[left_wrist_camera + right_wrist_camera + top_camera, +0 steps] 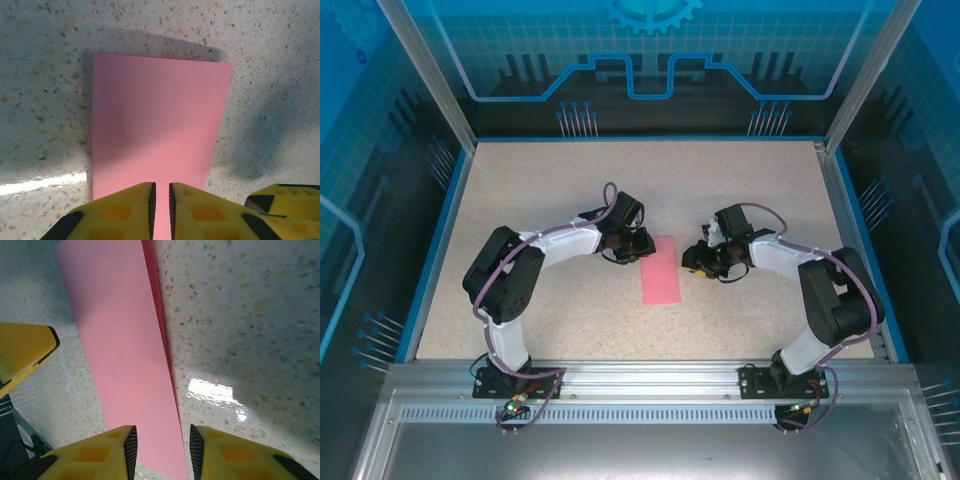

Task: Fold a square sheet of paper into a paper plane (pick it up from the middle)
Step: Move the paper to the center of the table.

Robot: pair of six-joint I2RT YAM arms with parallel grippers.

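The square sheet of paper (662, 271) lies flat on the table as a narrow pink rectangle, folded in two, between both grippers. In the right wrist view a darker red lower layer peeks out along the long right edge of the paper (125, 350). My left gripper (638, 243) sits at the paper's far left corner. Its jaws (161, 210) are low over the paper (155, 125) with only a thin slit between them, pink showing through. My right gripper (698, 258) is open at the paper's right side. Its fingers (162, 452) straddle the paper's near end without touching it.
The speckled beige tabletop (550, 190) has blue raised edges and glass walls around it. A yellow finger of the right gripper (287, 202) shows in the left wrist view, close to the left one. A lamp glare (215, 392) lies on the table.
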